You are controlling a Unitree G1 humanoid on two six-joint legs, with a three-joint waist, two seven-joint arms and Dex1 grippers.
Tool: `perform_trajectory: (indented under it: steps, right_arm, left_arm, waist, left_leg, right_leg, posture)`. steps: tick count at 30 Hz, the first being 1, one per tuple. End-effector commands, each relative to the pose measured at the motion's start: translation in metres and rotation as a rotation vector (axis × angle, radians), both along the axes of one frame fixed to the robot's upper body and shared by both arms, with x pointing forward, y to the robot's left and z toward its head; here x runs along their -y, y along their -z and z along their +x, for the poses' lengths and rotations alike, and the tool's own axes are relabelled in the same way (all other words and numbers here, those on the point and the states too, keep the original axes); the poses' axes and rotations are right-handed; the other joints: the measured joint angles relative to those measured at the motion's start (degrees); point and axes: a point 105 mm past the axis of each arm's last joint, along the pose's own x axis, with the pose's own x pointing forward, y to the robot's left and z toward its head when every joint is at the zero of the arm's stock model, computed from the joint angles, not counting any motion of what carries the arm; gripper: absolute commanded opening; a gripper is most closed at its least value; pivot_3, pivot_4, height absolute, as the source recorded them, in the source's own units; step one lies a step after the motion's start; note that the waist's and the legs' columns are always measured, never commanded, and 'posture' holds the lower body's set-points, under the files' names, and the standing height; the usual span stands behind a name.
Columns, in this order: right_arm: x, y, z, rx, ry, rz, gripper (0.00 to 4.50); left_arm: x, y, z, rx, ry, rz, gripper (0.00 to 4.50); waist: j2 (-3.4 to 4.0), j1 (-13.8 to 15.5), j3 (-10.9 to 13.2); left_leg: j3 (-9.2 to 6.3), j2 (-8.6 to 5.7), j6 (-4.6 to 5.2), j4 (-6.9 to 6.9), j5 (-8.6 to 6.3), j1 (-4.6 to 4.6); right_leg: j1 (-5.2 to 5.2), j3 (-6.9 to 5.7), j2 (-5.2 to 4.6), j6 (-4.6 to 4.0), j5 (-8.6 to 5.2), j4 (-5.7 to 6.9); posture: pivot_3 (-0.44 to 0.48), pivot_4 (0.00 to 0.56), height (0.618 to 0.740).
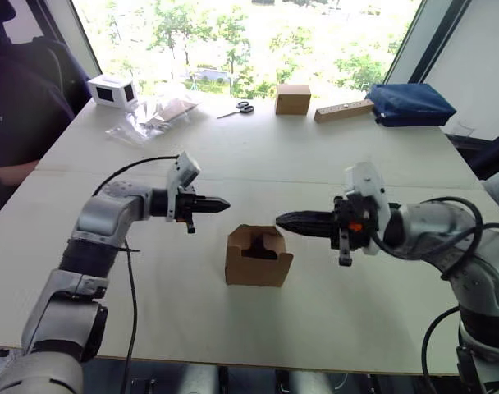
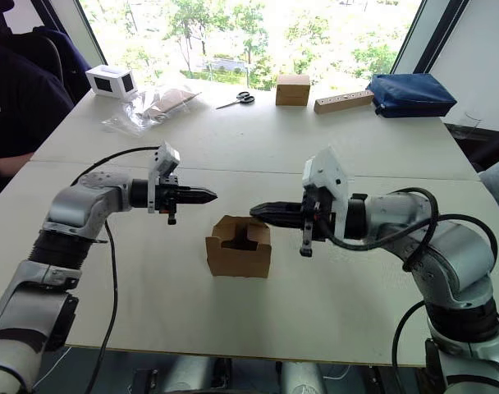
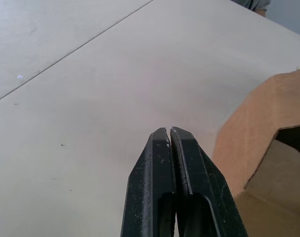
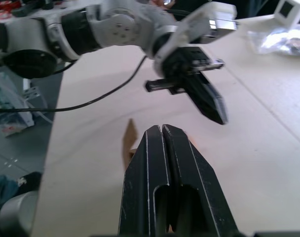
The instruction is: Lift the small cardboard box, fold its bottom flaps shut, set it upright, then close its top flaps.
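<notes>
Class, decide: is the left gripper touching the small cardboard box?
Apart. The left eye view shows bare table between the left gripper and the small cardboard box.

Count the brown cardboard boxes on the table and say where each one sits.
2. The small cardboard box stands near the table's front, between the two claws. The other brown box sits at the far edge, beside the scissors. More may hide under the plastic bags.

office or lab; white table; big window; seated person
</notes>
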Motion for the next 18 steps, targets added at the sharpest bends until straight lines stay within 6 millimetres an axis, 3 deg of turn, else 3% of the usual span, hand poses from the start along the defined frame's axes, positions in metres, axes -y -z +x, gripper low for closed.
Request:
perform_trajectory:
  steps: [1, 4, 7, 18]
  right_arm:
    - [-0.016, 0.008, -0.021, 0.055, -0.042, -0.045, 0.00]
    - [-0.023, 0.021, -0.031, 0.065, -0.073, -0.117, 0.00]
    - [-0.025, 0.030, -0.027, 0.097, -0.065, -0.174, 0.00]
    - [-0.032, 0.030, -0.011, 0.171, -0.049, -0.202, 0.00]
  left_arm:
    - [0.006, 0.007, 0.003, 0.022, 0.066, 0.046, 0.06]
    - [0.009, 0.018, -0.003, -0.008, 0.122, 0.070, 0.06]
    - [0.012, 0.027, -0.006, -0.032, 0.159, 0.080, 0.06]
    - [0.031, 0.029, -0.013, -0.067, 0.248, 0.037, 0.06]
  waist:
    - [0.00, -0.14, 0.00]
    - [0.00, -0.40, 0.00]
    - [0.00, -0.37, 0.00]
    - [0.00, -0.15, 0.00]
  left_leg:
    - [0.01, 0.00, 0.00, 0.00, 0.00, -0.02]
    - [0.05, 0.01, 0.02, 0.00, -0.01, -0.02]
    - [0.03, 0.02, 0.03, 0.00, -0.02, -0.03]
    - [0.00, 0.01, 0.05, 0.01, -0.03, -0.10]
  right_leg:
    - [-0.01, -0.01, 0.00, -0.09, -0.05, -0.05]
    - [-0.04, 0.02, -0.01, -0.07, -0.04, -0.05]
    - [-0.05, 0.00, 0.00, -0.13, -0.07, -0.05]
    - [-0.06, 0.00, -0.01, -0.14, -0.08, -0.09]
  posture:
    - [0.000, 0.150, 0.740]
    - [0.000, 0.150, 0.740]
    - [0.000, 0.150, 0.740]
    - [0.000, 0.150, 0.740]
